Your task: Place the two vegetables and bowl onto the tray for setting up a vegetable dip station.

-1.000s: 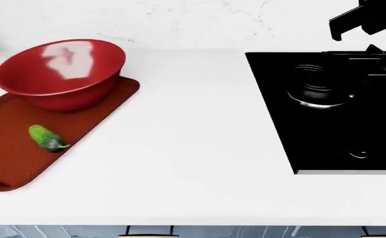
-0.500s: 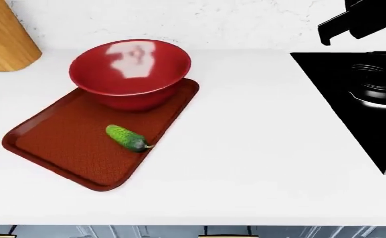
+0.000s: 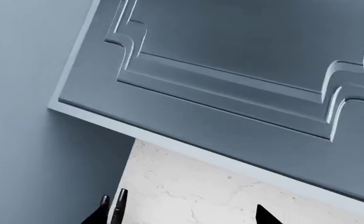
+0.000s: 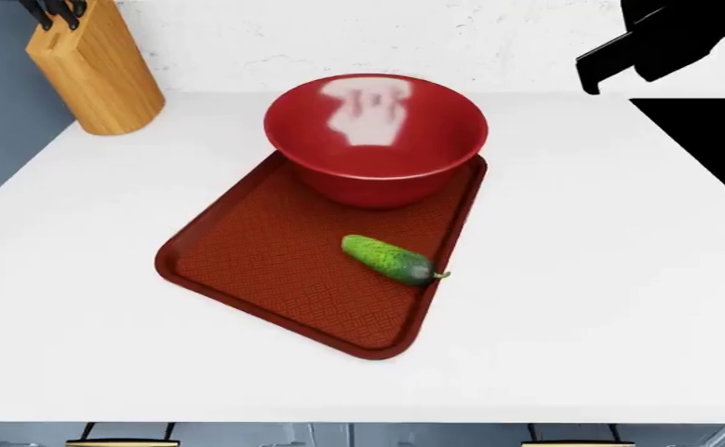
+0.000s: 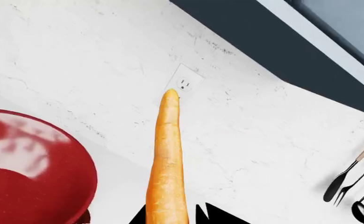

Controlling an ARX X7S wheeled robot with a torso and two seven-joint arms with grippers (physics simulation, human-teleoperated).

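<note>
The carrot [image 5: 167,163] is not on the tray: it stands out from the right gripper [image 5: 169,219], whose dark fingers [image 5: 202,215] are clamped on its thick end, tip pointing toward the wall socket [image 5: 183,84]. Slim, stiff and tapered, it is probably light and smooth-skinned, so a hold on the thick end looks sound (a grip near the thin tip would likely let it swing or slip).

The cucumber [image 4: 390,259], short and bumpy, lies on the tray [image 4: 250,261] beside its right-hand rim. The glossy, deep red bowl [image 4: 375,135] sits on the tray's far end. The tray is flat, rimmed and crosshatched, on the white desk [image 4: 610,279] nearer its left edge, with a wooden knife block [image 4: 93,65] at the far left corner.

The left gripper [image 3: 182,215] shows only finger tips set apart, holding nothing, against grey cabinet doors [image 3: 231,70].
</note>
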